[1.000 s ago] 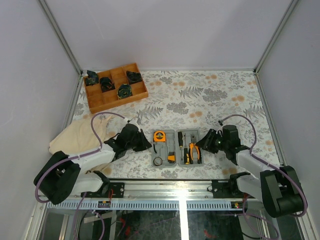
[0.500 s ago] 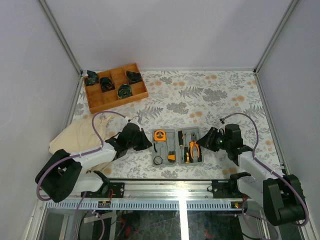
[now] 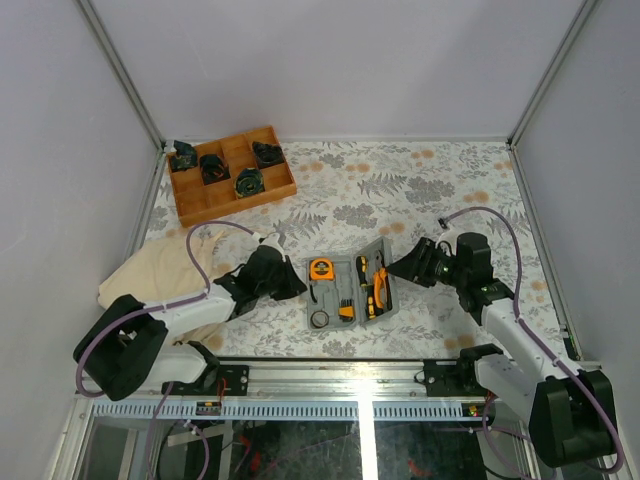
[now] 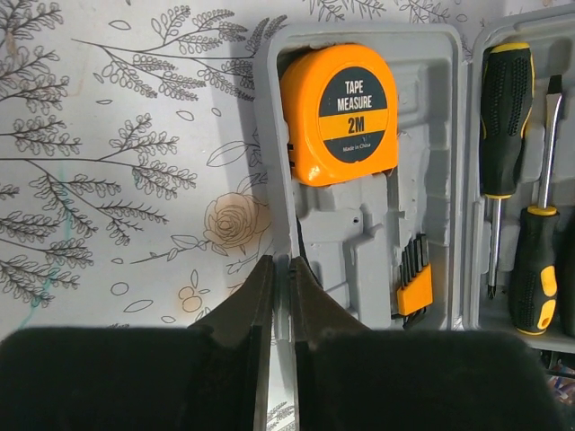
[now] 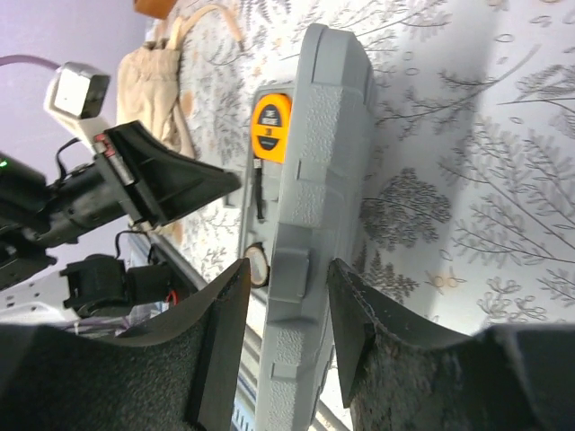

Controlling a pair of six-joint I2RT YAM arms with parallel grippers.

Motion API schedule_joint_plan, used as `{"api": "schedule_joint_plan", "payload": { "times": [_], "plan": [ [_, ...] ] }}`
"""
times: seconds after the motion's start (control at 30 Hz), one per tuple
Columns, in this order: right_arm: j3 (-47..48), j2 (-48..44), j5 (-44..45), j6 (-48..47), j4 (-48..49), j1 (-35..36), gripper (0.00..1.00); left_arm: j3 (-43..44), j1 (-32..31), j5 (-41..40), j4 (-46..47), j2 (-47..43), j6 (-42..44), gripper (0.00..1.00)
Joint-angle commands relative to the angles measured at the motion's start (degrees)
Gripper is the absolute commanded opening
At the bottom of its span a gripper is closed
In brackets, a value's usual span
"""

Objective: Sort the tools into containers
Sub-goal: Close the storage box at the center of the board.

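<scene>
The grey case point(image 3: 330, 297) lies near the table's front edge. Its left half holds an orange tape measure point(image 4: 340, 112), a set of bits point(image 4: 414, 287) and a small ring point(image 3: 318, 320). My left gripper point(image 4: 280, 269) is shut on that half's left rim. The right half point(image 5: 319, 162) is tilted up on its hinge, with black-and-yellow screwdrivers point(image 4: 505, 108) and orange-handled pliers point(image 3: 377, 285) in it. My right gripper point(image 5: 287, 265) straddles the free edge of this raised half at its latch, opening.
A brown wooden divided tray point(image 3: 240, 200) with black parts stands at the back left. A beige cloth bag point(image 3: 160, 275) lies left of the case, beside my left arm. Walls close the table on three sides.
The case's right half has swung up from flat to steeply tilted toward the left half, carried by my right gripper, which moved up and away from its base. My left gripper has stayed on the rim.
</scene>
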Motion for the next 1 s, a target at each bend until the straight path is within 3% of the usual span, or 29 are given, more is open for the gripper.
{"api": "schedule_joint_plan", "payload": {
  "times": [0.0, 0.33, 0.97],
  "plan": [
    [3.57, -0.74, -8.33, 2.25, 1.86, 1.24, 0.47, -1.01, -2.1, 3.21, -1.35, 2.36, 0.03, 0.0],
    [3.74, 1.0, -9.36, 4.03, 3.65, 3.26, 0.47, -0.66, -2.19, 3.59, -0.95, 2.79, 0.18, 0.0],
    [8.28, 10.16, -1.13, 3.36, 5.02, 14.65, 0.43, -1.26, -2.28, 2.64, -2.04, 1.02, 0.1, 0.0]
  ]
}}
